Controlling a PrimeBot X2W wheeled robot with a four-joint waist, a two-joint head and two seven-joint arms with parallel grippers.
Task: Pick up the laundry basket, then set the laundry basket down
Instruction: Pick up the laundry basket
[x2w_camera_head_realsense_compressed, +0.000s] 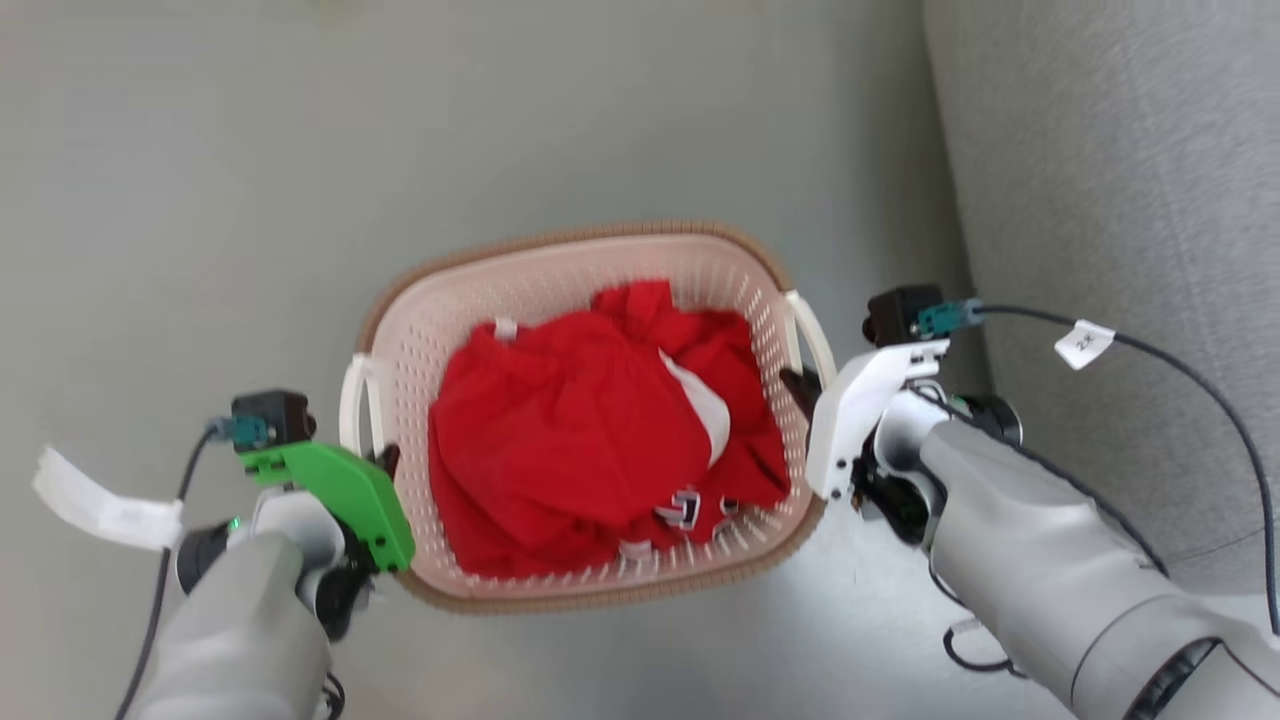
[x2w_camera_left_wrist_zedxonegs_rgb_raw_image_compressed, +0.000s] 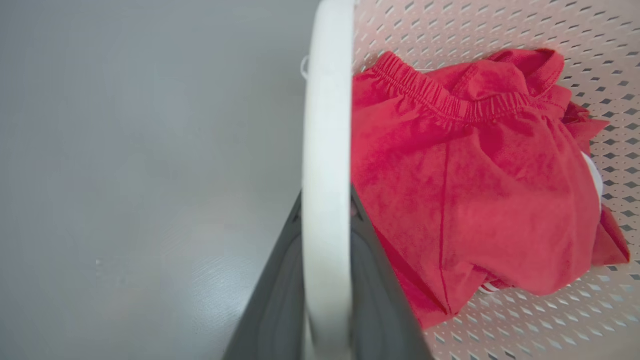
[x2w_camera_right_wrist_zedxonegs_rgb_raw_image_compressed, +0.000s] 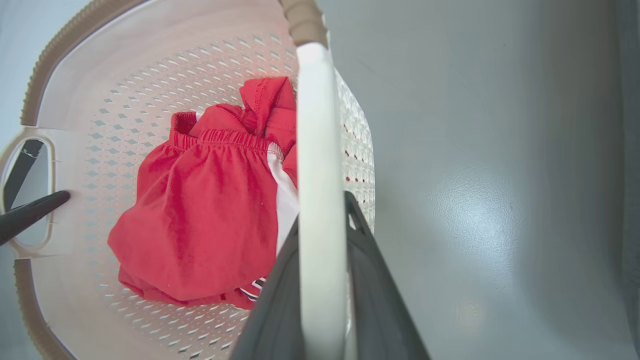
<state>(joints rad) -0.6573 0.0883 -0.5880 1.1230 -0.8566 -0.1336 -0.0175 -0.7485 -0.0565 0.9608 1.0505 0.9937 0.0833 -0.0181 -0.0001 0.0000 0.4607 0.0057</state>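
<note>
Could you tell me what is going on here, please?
The robot has a small cream-white perforated plastic laundry basket with a brown woven-look rim gripped from both sides. The left gripper has its jaws shut on one white loop handle, the right gripper on the other. A crumpled red garment lies inside. Whether the basket is off the grey floor cannot be told.

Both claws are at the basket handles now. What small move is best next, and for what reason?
Probably raise both arms together, slowly and level. The left claw is shut on the left handle and the right claw on the right handle, so the basket is held on both sides; an uneven lift could tip the red clothes out.
</note>
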